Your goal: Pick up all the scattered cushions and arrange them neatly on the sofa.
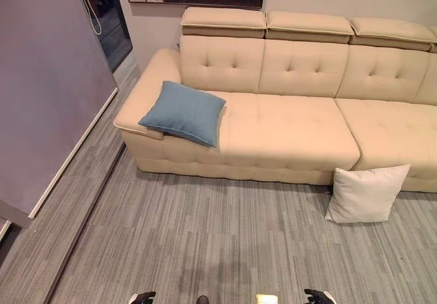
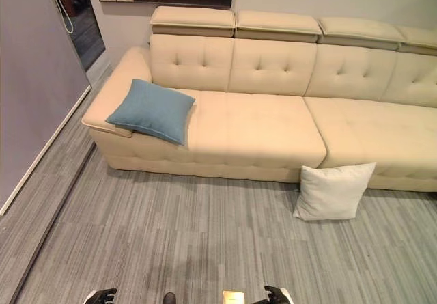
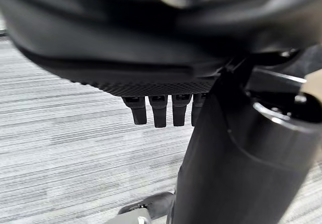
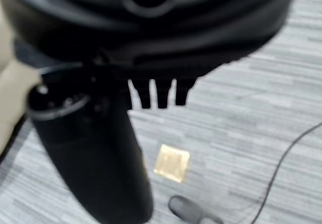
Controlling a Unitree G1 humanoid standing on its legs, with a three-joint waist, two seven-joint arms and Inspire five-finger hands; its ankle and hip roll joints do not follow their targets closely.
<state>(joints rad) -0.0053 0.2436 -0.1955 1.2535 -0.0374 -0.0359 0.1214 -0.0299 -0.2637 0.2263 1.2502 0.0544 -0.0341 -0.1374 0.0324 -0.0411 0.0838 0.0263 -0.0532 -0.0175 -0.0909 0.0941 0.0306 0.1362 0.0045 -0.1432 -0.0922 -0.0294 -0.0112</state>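
Square cream fabric cushion [image 1: 366, 193] on grey striped floor [image 1: 205, 236], leaning against beige tufted leather sofa [image 1: 287, 133]; blue square cushion [image 1: 183, 112] already propped at the sofa's left armrest. Left hand [image 3: 161, 110] and right hand [image 4: 158, 93] hanging low, fingers straight, holding nothing, well apart from both cushions. Risk: one-handed pinch slipping on soft fabric.

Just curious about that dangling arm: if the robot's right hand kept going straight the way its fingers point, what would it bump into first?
Most likely the grey floor. The right hand hangs with straight fingers pointing down at bare flooring; nothing shows between, though depth is unclear.
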